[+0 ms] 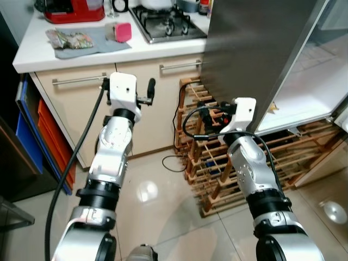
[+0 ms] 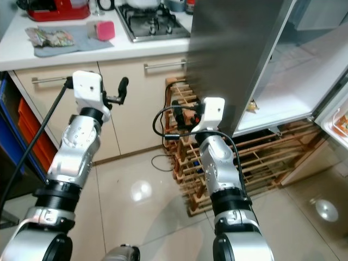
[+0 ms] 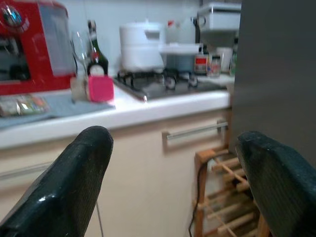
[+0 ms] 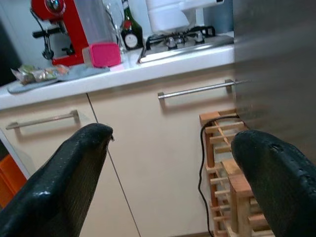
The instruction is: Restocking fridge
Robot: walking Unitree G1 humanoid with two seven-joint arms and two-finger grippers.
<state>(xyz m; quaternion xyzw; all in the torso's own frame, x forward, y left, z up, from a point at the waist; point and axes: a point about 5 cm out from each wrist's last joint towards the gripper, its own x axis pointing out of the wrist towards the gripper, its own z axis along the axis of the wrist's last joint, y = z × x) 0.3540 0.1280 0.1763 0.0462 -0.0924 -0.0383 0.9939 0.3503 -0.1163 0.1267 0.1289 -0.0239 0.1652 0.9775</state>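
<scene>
Fridge point(image 1: 255, 49) door open ahead of me; my left gripper point(image 3: 177, 182) and right gripper point(image 4: 173, 177) both spread, holding nothing, facing cabinets point(image 4: 163, 143)

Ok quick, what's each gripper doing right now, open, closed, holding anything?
Left gripper: open, holding nothing, raised before the cabinet drawers.
Right gripper: open, holding nothing, near the wooden rack.

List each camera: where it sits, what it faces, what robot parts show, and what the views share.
Left eye, head: down on both arms, wine rack, open fridge.
Right eye, head: same scene, shifted.
Left wrist: along the left gripper, open, toward the counter and hob.
Right wrist: along the right gripper, open, toward the cabinet handle.
Shared: pink container, red machine.
</scene>
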